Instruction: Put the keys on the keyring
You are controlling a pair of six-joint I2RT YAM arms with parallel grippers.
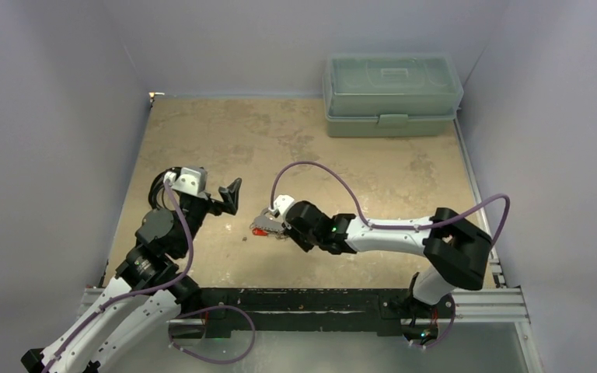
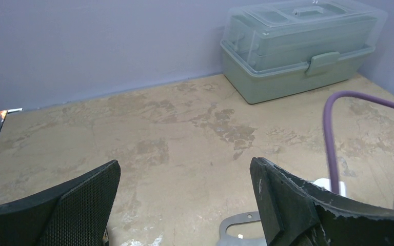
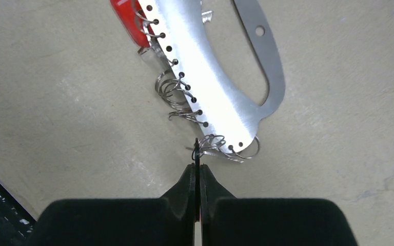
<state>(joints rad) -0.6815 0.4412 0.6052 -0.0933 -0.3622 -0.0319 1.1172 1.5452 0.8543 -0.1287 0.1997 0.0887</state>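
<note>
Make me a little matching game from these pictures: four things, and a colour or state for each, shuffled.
Things:
1. left gripper
2. right gripper
3. keyring
4. toolbox

Colour or state:
a. pale green, at the back right
b. wide open
c. shut
d. silvery, holes along one edge

Pairs: 1-b, 2-c, 3-d, 4-a

The top camera looks steeply down from above and behind the arm bases (image 1: 424,307), taking in the whole desk (image 1: 280,140) out to the green box (image 1: 392,93) by the far wall (image 1: 280,47). The left wrist camera sits low, facing across the desk toward that box — the left hand (image 2: 184,166) frames its bottom edge. The right wrist camera points almost straight down, very near the keyring (image 3: 210,87), whose corner the left view also catches.
</note>
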